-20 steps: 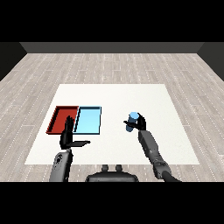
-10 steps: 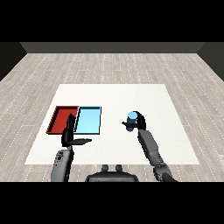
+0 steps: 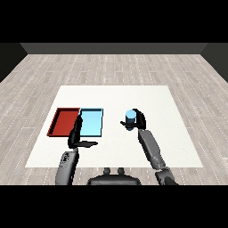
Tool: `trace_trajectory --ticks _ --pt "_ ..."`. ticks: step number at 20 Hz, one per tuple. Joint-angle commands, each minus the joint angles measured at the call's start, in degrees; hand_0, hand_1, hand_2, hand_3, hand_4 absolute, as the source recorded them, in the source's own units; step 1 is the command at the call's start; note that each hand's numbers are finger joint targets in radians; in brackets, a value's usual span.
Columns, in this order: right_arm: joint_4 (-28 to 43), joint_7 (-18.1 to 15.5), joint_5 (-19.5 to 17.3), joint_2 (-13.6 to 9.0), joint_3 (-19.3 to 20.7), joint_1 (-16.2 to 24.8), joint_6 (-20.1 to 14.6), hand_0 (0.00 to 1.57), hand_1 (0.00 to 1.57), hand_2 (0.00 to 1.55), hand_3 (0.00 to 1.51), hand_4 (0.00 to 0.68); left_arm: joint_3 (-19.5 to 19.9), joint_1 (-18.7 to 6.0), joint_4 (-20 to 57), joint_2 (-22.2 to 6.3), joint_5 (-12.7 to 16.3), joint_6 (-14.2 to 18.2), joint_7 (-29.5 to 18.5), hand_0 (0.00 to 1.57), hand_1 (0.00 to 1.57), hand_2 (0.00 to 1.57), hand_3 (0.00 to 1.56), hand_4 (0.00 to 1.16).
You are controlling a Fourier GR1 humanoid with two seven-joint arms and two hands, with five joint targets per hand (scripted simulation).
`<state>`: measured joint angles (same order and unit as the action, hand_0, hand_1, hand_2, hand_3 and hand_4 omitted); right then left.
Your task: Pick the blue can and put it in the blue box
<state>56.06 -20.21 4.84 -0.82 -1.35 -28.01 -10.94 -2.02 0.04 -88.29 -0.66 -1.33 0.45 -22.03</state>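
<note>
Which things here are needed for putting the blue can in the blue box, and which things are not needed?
Needed: blue can, right hand curled round it, light blue tray.
Not needed: red tray, left hand, open beside the trays.

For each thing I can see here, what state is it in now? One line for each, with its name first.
Blue can: upright, held in the right hand, to the right of both trays.
Right hand: shut on the can.
Left hand: open, fingers straight, holding nothing, at the near edge of the blue tray.
Blue tray: nothing in it.
Red tray: nothing in it.
</note>
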Motion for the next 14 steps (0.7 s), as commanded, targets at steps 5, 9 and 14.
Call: trace_trajectory --ticks 5,9,14 --pt "5.53 2.06 0.05 0.81 -2.64 -0.55 -0.15 1.45 1.45 1.47 1.34 0.553 -2.55 -1.73 0.54 0.65 0.28 0.69 1.75 0.00 0.00 0.00 0.00 0.00" --pt "12.30 4.11 -0.78 0.24 -3.44 4.76 1.07 1.45 1.45 1.47 1.34 0.553 -4.33 -3.24 0.55 0.65 2.32 1.44 2.95 0.00 0.00 0.00 0.00 0.00" --pt "19.57 5.96 -2.42 0.79 -5.90 8.96 0.47 1.44 1.44 1.46 1.35 0.562 -6.72 -5.68 3.60 0.66 3.08 3.60 1.82 0.00 0.00 0.00 0.00 0.00"
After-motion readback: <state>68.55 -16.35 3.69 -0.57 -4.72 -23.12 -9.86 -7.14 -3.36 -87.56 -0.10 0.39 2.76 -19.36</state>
